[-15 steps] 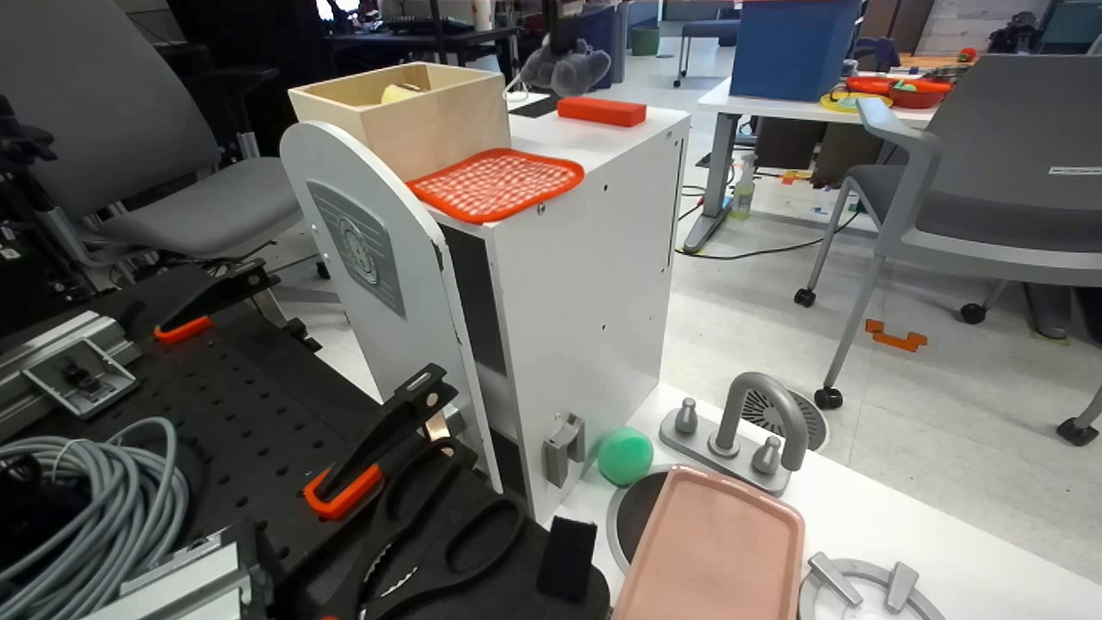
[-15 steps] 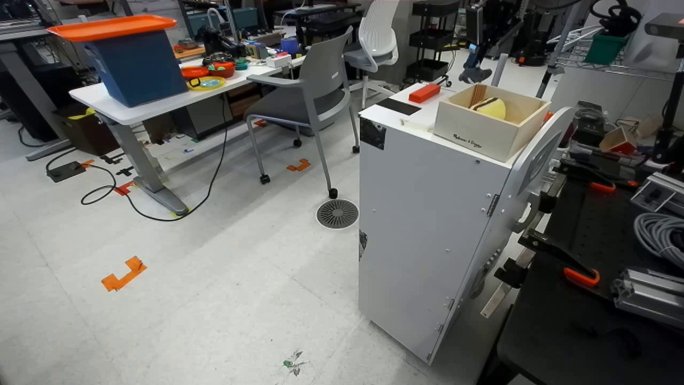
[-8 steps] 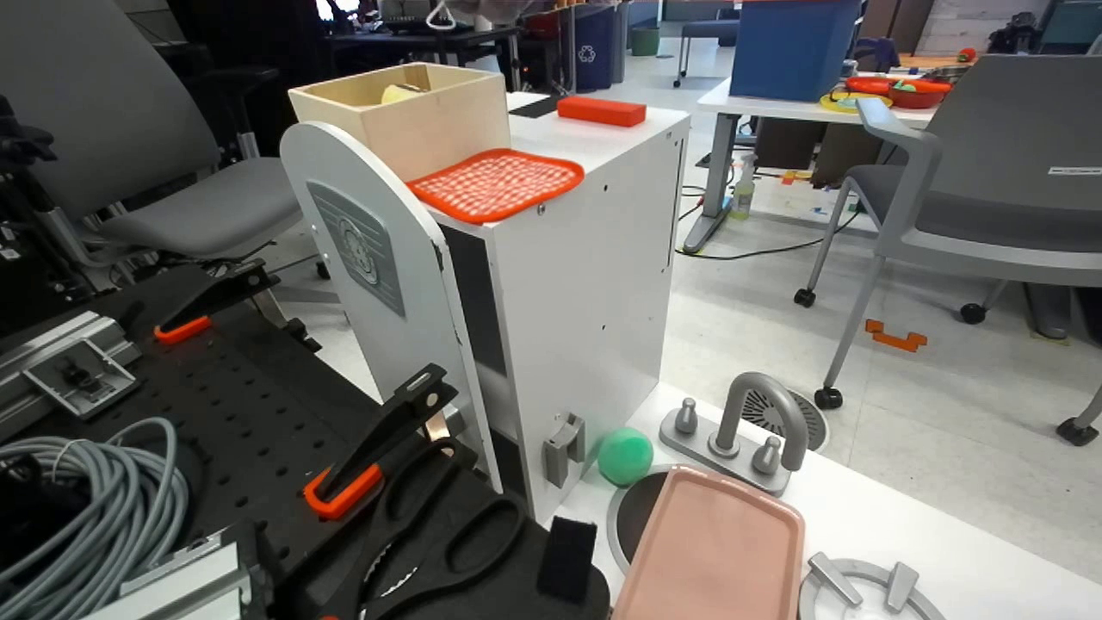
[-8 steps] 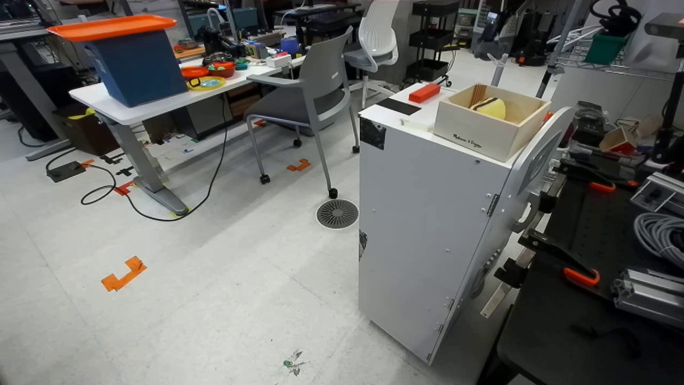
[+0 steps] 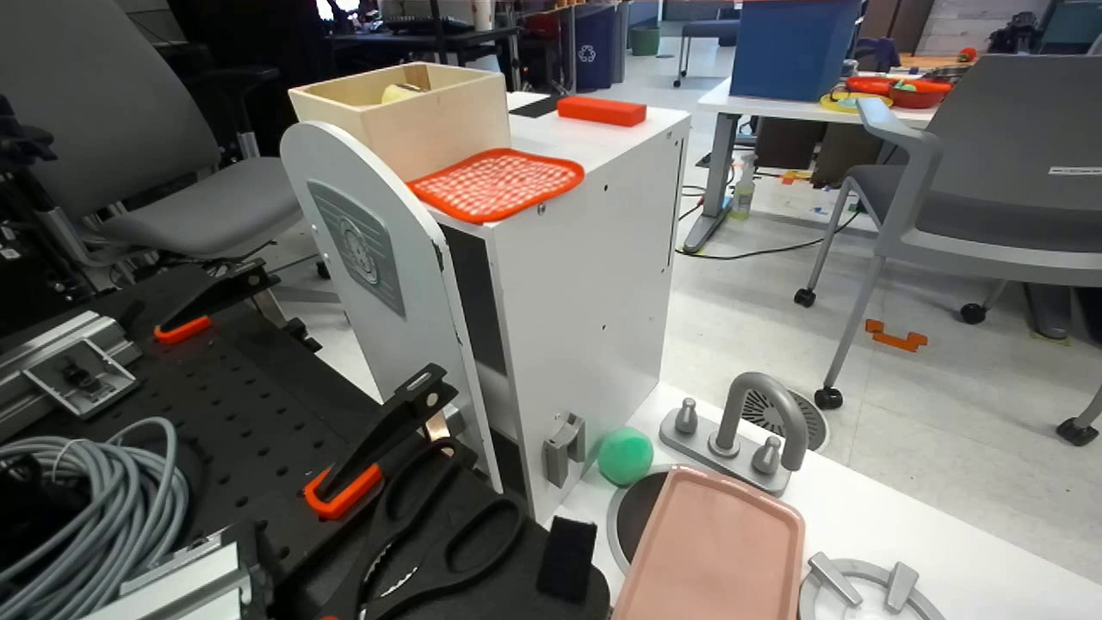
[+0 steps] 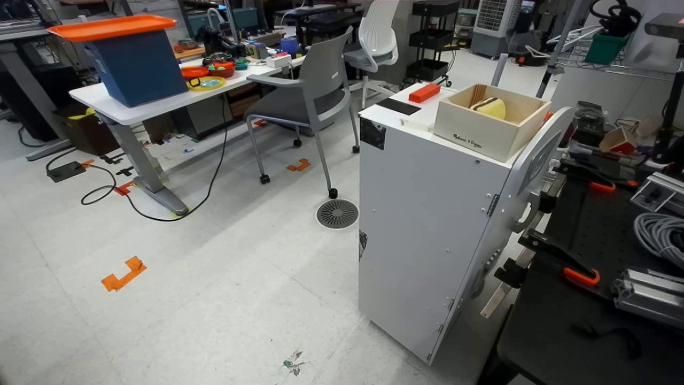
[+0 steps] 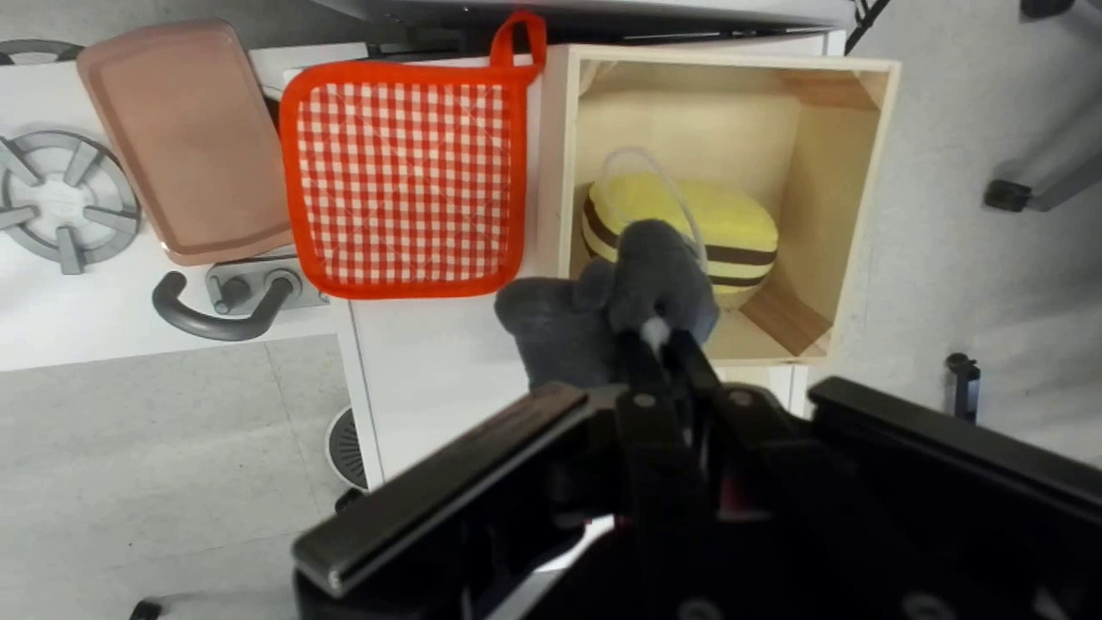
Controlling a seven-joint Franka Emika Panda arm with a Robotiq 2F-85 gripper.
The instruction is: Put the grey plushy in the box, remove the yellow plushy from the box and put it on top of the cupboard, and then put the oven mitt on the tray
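My gripper (image 7: 661, 340) is shut on the grey plushy (image 7: 659, 267), seen in the wrist view with a pale loop on it. The plushy hangs blurred beyond the box in an exterior view (image 6: 522, 41). In the wrist view it covers a corner of the wooden box (image 7: 833, 198) and part of the yellow plushy (image 7: 715, 215). The yellow plushy lies inside the box, also seen in an exterior view (image 6: 491, 108). The box stands on the white cupboard (image 5: 585, 284). The red-checked oven mitt (image 5: 504, 182) lies flat beside it. The pink tray (image 5: 715, 551) lies lower, over the sink.
A plain red block (image 6: 425, 93) lies on the cupboard top. An arched white panel (image 5: 370, 232) rises beside the box. A green ball (image 5: 626, 456) and a grey faucet (image 5: 740, 405) stand near the tray. A black pegboard table (image 5: 258, 405) bears clamps, scissors and coiled cable.
The grey plushy has moved right and up in an exterior view. It has left the exterior view that showed it above the cupboard. Box, mitt and tray have not moved.
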